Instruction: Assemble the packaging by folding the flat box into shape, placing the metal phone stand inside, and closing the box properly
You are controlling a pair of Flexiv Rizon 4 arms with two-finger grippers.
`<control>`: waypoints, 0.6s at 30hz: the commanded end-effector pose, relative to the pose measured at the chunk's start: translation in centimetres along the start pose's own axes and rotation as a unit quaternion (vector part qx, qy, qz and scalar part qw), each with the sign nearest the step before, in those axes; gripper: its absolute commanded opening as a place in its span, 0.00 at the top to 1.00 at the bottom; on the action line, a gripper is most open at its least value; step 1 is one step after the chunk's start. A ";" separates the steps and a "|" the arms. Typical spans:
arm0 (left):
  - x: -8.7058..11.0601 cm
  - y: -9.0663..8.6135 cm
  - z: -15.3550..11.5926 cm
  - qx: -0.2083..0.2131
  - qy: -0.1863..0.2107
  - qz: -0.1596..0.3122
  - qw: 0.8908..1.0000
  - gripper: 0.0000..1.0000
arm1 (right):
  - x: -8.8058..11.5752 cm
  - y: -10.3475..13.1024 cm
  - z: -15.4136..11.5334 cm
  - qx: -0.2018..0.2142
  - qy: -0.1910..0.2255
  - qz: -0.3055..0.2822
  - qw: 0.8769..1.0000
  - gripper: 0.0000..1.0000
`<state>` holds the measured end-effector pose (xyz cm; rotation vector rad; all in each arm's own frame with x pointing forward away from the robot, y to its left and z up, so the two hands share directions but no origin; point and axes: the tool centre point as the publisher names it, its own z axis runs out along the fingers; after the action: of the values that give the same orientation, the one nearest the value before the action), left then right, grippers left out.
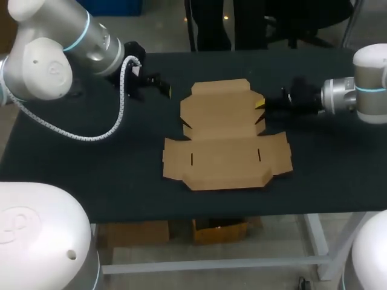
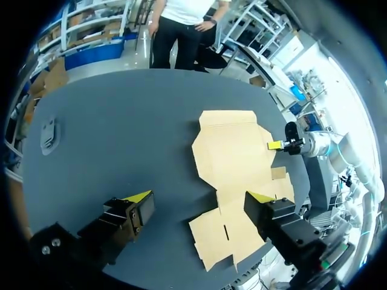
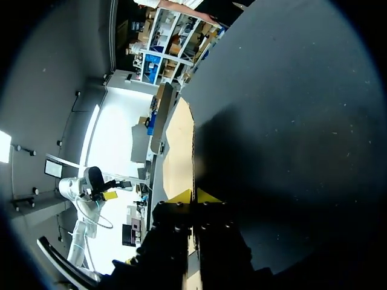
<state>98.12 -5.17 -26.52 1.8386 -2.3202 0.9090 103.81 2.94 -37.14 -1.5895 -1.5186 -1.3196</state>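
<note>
A flat brown cardboard box [image 1: 227,136] [image 2: 233,157] lies unfolded in the middle of the black table, its flaps spread out; it also shows ahead of the left fingers. My right gripper [image 1: 261,104] reaches in level from the right and is shut on the box's small right side flap. In the right wrist view the thin cardboard edge [image 3: 179,151] runs in between the closed yellow tips of the right gripper [image 3: 193,196]. My left gripper [image 1: 158,84] hangs open above the table behind the box's left corner, holding nothing [image 2: 199,197]. A small grey metal stand [image 2: 48,134] lies far left.
The black table [image 1: 338,175] has bare surface to the right of and in front of the box. My left arm's white coiled cable [image 1: 103,130] droops over the table's left part. The stand is hidden by my left arm in the head view.
</note>
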 end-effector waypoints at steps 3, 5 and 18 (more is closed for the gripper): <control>0.0 -0.2 0.3 0.001 0.011 0.006 1.000 0.00 | 1.4 0.2 -1.1 -0.006 0.021 -0.027 0.999 1.00; 0.0 -0.2 0.3 0.001 0.011 0.006 1.000 0.00 | 1.9 0.2 -1.3 -0.001 0.004 -0.038 0.999 1.00; 0.0 -0.2 0.3 0.001 0.011 0.006 1.000 0.00 | 2.2 0.1 -1.3 0.004 -0.005 -0.044 0.999 1.00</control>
<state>98.41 -5.30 -26.70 1.8056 -2.3184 0.9343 103.39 2.70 -34.66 -1.5438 -1.6164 -1.3511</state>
